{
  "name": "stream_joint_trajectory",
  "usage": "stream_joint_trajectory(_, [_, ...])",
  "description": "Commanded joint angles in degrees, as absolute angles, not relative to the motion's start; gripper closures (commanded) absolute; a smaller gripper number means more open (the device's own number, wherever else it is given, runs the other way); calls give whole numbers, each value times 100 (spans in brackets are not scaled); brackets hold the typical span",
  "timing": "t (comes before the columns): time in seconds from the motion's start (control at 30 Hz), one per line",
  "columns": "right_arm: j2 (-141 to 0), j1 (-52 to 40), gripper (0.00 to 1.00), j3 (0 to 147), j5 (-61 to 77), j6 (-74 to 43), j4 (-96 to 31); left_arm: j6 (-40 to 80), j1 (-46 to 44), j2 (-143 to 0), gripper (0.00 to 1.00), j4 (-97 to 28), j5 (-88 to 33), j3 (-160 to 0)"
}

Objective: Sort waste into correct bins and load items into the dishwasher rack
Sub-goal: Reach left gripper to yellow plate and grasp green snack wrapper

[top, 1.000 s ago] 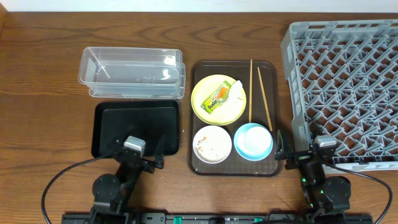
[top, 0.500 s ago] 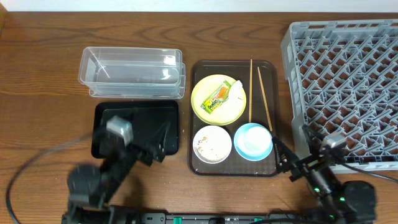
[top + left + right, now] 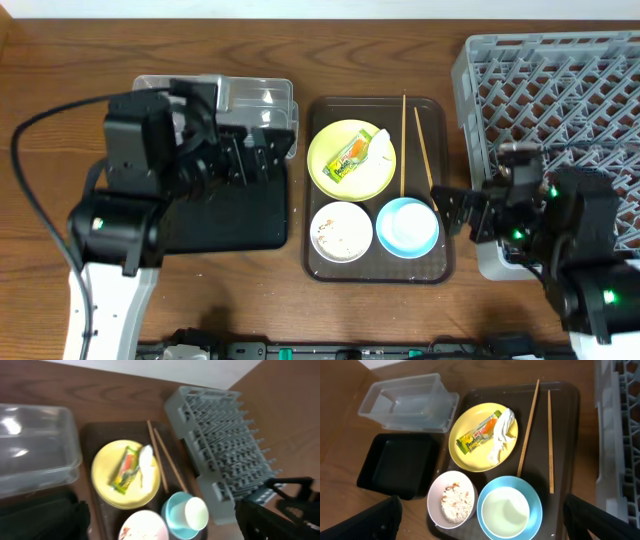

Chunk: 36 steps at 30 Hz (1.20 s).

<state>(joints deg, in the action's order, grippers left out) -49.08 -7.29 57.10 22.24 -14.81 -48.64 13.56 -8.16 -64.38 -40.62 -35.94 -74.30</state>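
Observation:
A pale-yellow plate point(image 3: 350, 170) on the brown serving tray carries the green-and-yellow sauce packet point(image 3: 350, 157) and a crumpled white paper scrap point(image 3: 378, 146). Two chopsticks point(image 3: 404, 140) lie right of it. A white bowl point(image 3: 341, 231) holds beige crumbs point(image 3: 456, 502); a light-blue bowl point(image 3: 407, 226) sits beside it. The clear tub point(image 3: 260, 95) and black tray point(image 3: 235, 215) lie left, the grey rack point(image 3: 560, 100) right. My left gripper point(image 3: 270, 150) hangs open above the bins. My right gripper point(image 3: 450, 208) hangs open and empty beside the tray's right edge.
The dark brown serving tray point(image 3: 320, 265) lies between the bins and the rack. My left arm covers part of the tub and black tray from overhead. The right wrist view shows the plate point(image 3: 470, 457), blue bowl point(image 3: 532, 505) and chopsticks point(image 3: 529, 425) below it.
Both arms have risen from the front edge of the table. The left arm moved back over the black tray and tub. The right arm lifted beside the rack's front left corner.

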Motion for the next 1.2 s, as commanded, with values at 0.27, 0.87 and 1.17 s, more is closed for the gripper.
stream_joint_trajectory(0.27, [-5240,-631,1,5909,2447,-1363,-4936,757,-3015,-8191,20,-4034,-543,-7535])
stream_joint_trajectory(0.87, [-5240,-631,1,5909,2445,-1363,-5238,563,-3470,-11052,38,-2438,86,-7535])
stream_joint_trajectory(1.17, [-5240,-631,1,5909,2443,-1363,-5262,558,-3470,-11391,69,-2342,71,-7535])
